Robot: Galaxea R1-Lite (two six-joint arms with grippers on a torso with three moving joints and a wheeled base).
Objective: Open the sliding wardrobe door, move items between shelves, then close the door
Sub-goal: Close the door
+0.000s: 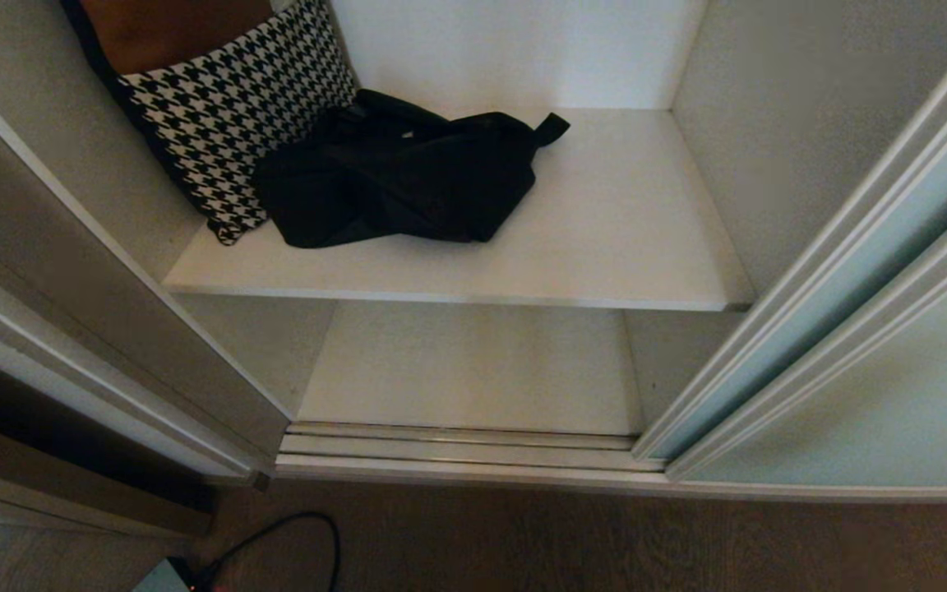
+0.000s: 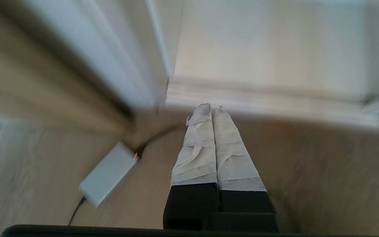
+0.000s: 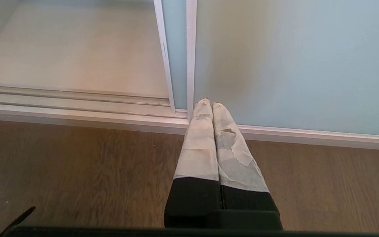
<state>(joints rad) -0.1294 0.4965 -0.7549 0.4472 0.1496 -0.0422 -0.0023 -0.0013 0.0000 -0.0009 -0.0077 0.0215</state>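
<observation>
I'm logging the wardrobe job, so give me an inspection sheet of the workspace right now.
Surface: upper shelf carries two things; lower shelf bare.
Job's things: black bag lies crumpled on the upper shelf; sliding wardrobe door stands open at the right.
Clutter: houndstooth cushion leans against the left wall, touching the bag.
Grippers: left gripper shut, empty, over the floor; right gripper shut, empty, near the door's bottom rail.
Cables: black cable runs to a grey box on the floor.
Surroundings: wood floor.
</observation>
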